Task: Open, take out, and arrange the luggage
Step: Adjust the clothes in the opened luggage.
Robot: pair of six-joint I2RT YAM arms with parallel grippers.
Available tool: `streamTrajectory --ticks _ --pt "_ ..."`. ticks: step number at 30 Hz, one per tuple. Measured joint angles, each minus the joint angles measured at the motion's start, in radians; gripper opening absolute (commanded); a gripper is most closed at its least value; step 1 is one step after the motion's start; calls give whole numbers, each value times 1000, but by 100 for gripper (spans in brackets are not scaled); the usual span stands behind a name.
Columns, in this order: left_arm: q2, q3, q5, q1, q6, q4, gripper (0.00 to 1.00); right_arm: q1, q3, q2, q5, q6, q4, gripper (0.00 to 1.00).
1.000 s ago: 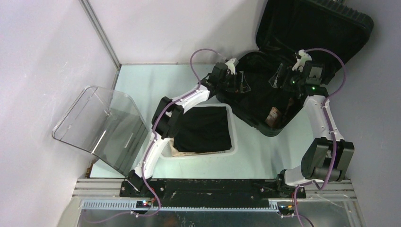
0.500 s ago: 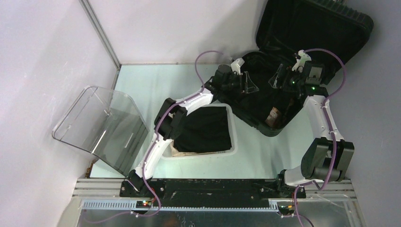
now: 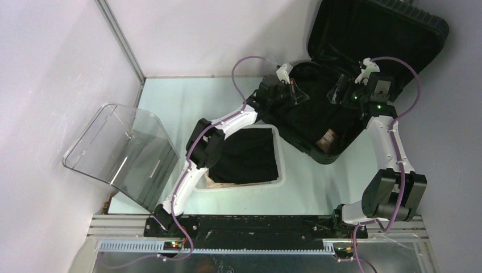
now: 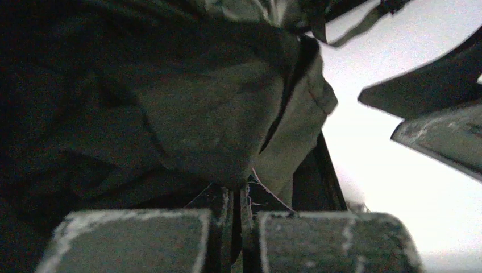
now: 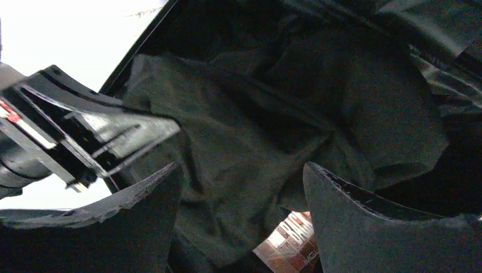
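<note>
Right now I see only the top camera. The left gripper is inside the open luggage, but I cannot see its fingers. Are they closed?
Observer: Yes. In the left wrist view, the fingers of the left gripper are pressed together.
Operator: Is any cloth between them?
Observer: A fold of the dark garment hangs down to the gap between the fingers. I cannot tell whether it is pinched.
Operator: And the right side?
Observer: In its wrist view, the right gripper is open and holds nothing. It is above the dark garment lying in the luggage.
</note>
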Motion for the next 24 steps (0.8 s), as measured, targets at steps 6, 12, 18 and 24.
streamTrajectory --ticks 6,12,18,24 --pt "22 103 -154 16 -2 82 0 -10 1 0 31 3 15 78" --pt "80 200 -317 18 -21 209 13 -37 1 1 60 6 12 76" --pt "207 337 -444 13 -52 248 34 -77 1 23 71 1 -5 75" --pt "235 338 -464 6 -51 254 31 -92 1 43 -16 -32 -5 73"
